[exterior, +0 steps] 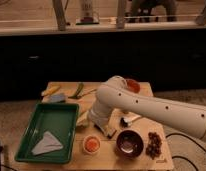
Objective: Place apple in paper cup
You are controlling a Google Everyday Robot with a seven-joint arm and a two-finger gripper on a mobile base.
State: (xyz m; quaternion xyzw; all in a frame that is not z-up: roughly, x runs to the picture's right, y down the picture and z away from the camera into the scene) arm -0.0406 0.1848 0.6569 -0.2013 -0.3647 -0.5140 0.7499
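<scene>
While apple (91, 143) sits in paper cup (84, 147), pincer (108, 131) hangs just beside.

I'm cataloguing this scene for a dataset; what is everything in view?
apple: 1, orange-red, inside the paper cup
paper cup: 1, white, table front, right of the tray
tray: 1, green, table left
cloth: 1, pale grey, in the tray
brown bowl: 1, dark brown, right of the paper cup
dark pieces: 1 cluster, dark, front right corner
orange bowl: 1, orange, back, partly behind arm
yellow item: 1, yellow, back left
green item: 1, green, beside the yellow item
table: 1, light wood, centre
arm: 1, white, entering from right
hand: 1, white, just up-right of the paper cup
</scene>
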